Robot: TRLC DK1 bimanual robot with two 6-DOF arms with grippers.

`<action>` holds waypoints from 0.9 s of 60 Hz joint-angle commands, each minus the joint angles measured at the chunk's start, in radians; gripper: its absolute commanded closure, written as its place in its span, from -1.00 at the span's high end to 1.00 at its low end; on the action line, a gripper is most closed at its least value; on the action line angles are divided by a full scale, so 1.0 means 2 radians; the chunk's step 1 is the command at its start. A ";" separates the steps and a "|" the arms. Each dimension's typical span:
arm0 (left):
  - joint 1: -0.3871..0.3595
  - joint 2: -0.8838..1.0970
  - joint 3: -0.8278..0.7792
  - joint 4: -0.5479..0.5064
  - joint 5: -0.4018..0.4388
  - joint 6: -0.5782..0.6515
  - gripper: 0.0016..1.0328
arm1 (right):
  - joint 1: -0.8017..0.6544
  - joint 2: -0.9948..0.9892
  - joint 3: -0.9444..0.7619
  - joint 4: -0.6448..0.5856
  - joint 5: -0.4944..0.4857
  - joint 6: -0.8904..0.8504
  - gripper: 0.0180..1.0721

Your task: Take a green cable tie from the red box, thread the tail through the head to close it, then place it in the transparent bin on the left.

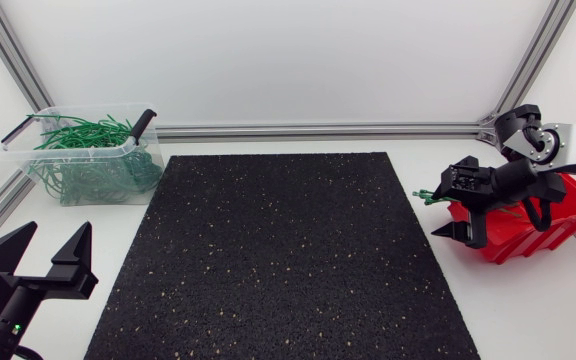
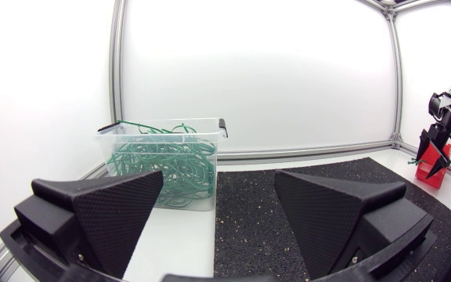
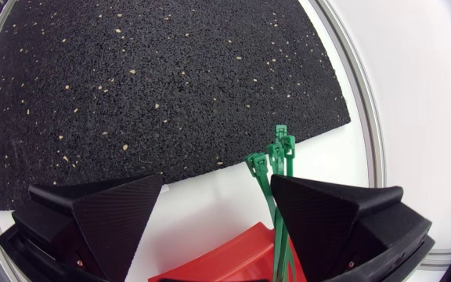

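Observation:
The red box [image 1: 538,222] stands at the table's right edge, with several green cable ties [image 1: 426,195] sticking out of its left end. My right gripper [image 1: 463,232] hangs over that end of the box, open. In the right wrist view the cable ties [image 3: 272,168] rise from the red box [image 3: 233,258] between the open fingers of the right gripper [image 3: 218,204], close to one finger and not clamped. The transparent bin [image 1: 28,135], full of green ties, stands at the back left. My left gripper [image 1: 50,255] rests open at the front left, and the bin [image 2: 108,135] lies ahead of it.
A black speckled mat [image 1: 278,250] covers the middle of the table between the bin and the red box. Aluminium frame rails [image 1: 318,130] run along the back edge and the sides. White table surface borders the mat on both sides.

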 commanded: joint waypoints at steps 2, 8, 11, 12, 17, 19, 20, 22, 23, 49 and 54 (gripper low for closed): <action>0.001 0.003 -0.019 -0.012 -0.002 -0.013 0.92 | -0.002 0.007 -0.009 0.000 0.008 -0.008 0.92; 0.000 0.003 -0.019 -0.012 -0.002 -0.013 0.92 | -0.013 -0.012 -0.027 -0.003 0.014 -0.023 0.92; 0.000 0.003 -0.019 -0.012 -0.002 -0.013 0.92 | -0.018 -0.022 -0.038 -0.004 0.016 -0.030 0.92; 0.001 0.004 -0.019 -0.013 -0.002 -0.013 0.92 | -0.019 -0.025 -0.042 -0.004 0.017 -0.032 0.92; 0.001 0.009 -0.019 -0.014 -0.002 -0.013 0.92 | -0.028 -0.037 -0.058 -0.005 0.029 -0.044 0.92; 0.000 0.009 -0.019 -0.013 -0.002 -0.013 0.92 | -0.034 -0.045 -0.066 -0.005 0.029 -0.050 0.92; 0.001 0.009 -0.019 -0.014 -0.002 -0.013 0.92 | -0.036 -0.050 -0.071 -0.005 0.029 -0.053 0.92; 0.000 0.009 -0.019 -0.013 -0.002 -0.013 0.92 | -0.041 -0.059 -0.078 -0.005 0.029 -0.057 0.92; 0.000 0.008 -0.019 -0.013 -0.002 -0.013 0.92 | -0.042 -0.065 -0.081 -0.005 0.029 -0.058 0.92; 0.001 0.007 -0.019 -0.014 -0.002 -0.013 0.92 | -0.095 -0.187 -0.151 -0.051 0.042 -0.127 0.92; 0.001 0.007 -0.019 -0.014 -0.002 -0.013 0.92 | -0.097 -0.204 -0.155 -0.062 0.042 -0.136 0.92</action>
